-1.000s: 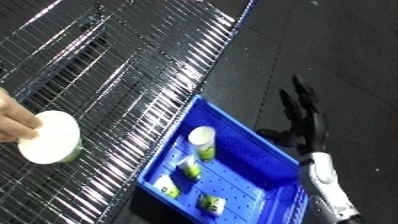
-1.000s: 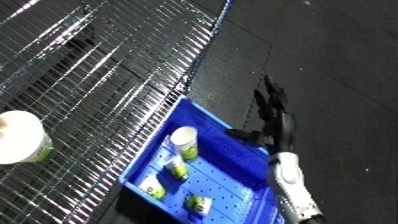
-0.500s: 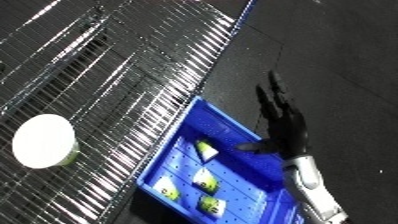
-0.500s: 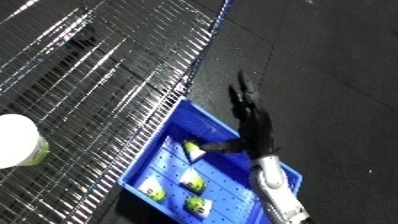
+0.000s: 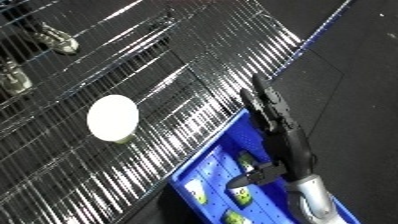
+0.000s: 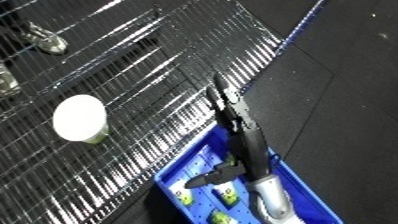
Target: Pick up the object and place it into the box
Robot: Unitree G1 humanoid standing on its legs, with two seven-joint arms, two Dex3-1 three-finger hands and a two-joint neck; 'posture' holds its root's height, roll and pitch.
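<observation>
- The white cup [image 5: 113, 118] stands at centre left on the wire shelf [image 5: 204, 70], apart from the blue bin [image 5: 206, 165] at the bottom.
- It looks light and stiff; grasp its sides.
- The right hand [image 5: 271, 111] reaches out with fingers straight, empty.

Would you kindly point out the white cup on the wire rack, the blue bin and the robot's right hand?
white cup [image 5: 112, 118], left eye view, on its round top.
blue bin [image 6: 313, 197], right eye view, on its right wall.
right hand [image 5: 272, 111], left eye view, on its straight fingers.

Right hand [image 5: 274, 112]: black, long and slender, with a matte shell.
Fingers [image 6: 220, 95]: black, thin, narrowing to the tips.
Thumb [image 6: 213, 177]: black, stubby.
Forearm [image 5: 313, 195]: white and silver, rounded and glossy.
</observation>
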